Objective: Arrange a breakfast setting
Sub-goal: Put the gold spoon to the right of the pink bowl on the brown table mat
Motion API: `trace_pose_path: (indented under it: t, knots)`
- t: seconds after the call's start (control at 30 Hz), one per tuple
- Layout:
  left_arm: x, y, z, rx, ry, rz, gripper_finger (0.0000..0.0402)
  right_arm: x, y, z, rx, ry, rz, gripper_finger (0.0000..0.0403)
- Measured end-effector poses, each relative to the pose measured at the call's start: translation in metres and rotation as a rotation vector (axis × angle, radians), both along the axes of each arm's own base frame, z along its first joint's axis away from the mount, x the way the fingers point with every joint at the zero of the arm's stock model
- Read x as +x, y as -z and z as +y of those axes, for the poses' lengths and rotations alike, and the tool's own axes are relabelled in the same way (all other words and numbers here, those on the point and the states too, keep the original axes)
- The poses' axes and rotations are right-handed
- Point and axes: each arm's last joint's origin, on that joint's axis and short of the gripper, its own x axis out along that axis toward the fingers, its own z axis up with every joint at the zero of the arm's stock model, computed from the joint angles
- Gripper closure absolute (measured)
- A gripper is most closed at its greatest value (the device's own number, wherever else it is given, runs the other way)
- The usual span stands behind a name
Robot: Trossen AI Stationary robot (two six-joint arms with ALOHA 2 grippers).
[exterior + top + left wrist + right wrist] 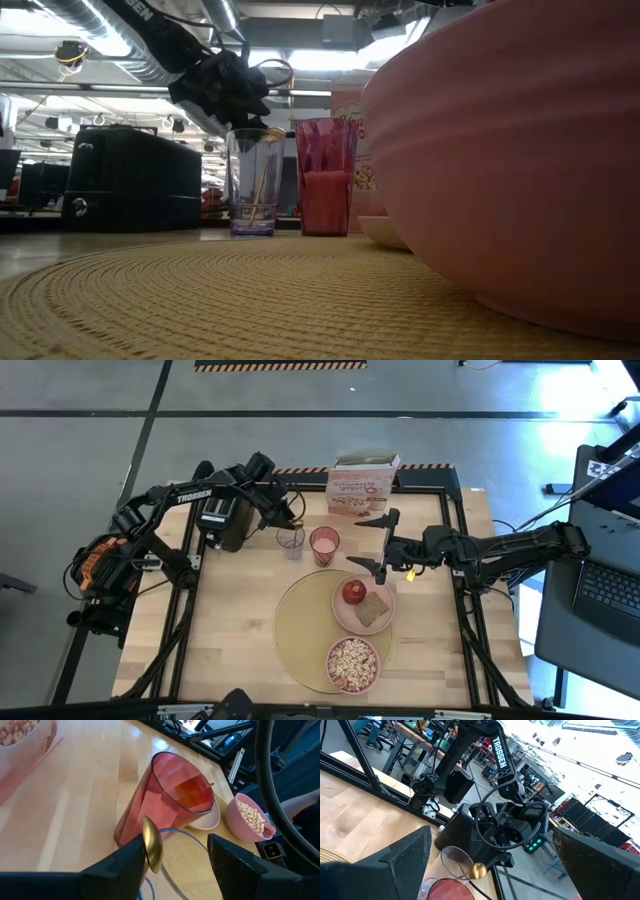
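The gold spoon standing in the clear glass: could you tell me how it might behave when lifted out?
The gold spoon looks like stiff, slippery metal. Leaning in the clear glass, it could tip that glass if dragged sideways.

Red cup (324,545) just beside clear glass (290,541); tight.

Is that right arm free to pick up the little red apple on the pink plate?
Probably yes. The right gripper hangs open and empty just beyond the pale pink plate, and the small red apple lies uncovered beside the brown toast slice, with nothing between them.
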Motion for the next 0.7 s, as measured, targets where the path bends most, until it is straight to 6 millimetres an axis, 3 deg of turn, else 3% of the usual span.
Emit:
trace_pose_path:
  t: [0.7]
  knots:
    - [0.0021,-0.0006,0.0000,0.029,-0.004,-0.007,0.0198,-0.0002,0.0000,-0.0009,0.001,0.031,0.000,0.0017]
